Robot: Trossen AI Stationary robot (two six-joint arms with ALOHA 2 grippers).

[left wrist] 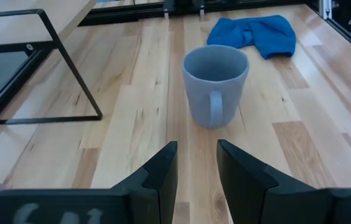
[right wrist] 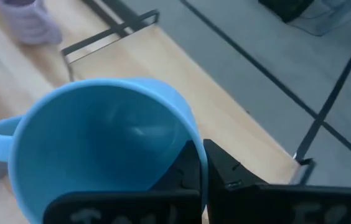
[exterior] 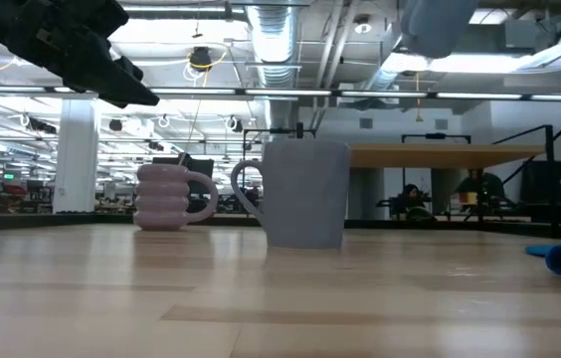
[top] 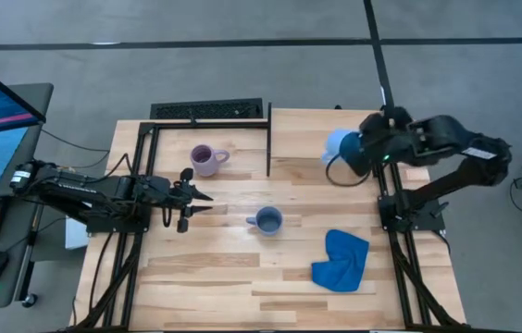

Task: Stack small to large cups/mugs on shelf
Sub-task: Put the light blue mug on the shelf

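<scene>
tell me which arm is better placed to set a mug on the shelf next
Right, probably. The right gripper is shut on the light blue mug and holds it above the shelf. The left gripper is open and empty, facing the grey-blue mug on the tabletop.

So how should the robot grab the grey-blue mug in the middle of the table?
Probably by its rim. The grey-blue mug stands upright and open-topped, its handle facing the left gripper, so one finger could slip inside and one outside the near wall, coming from the left gripper's side.
</scene>
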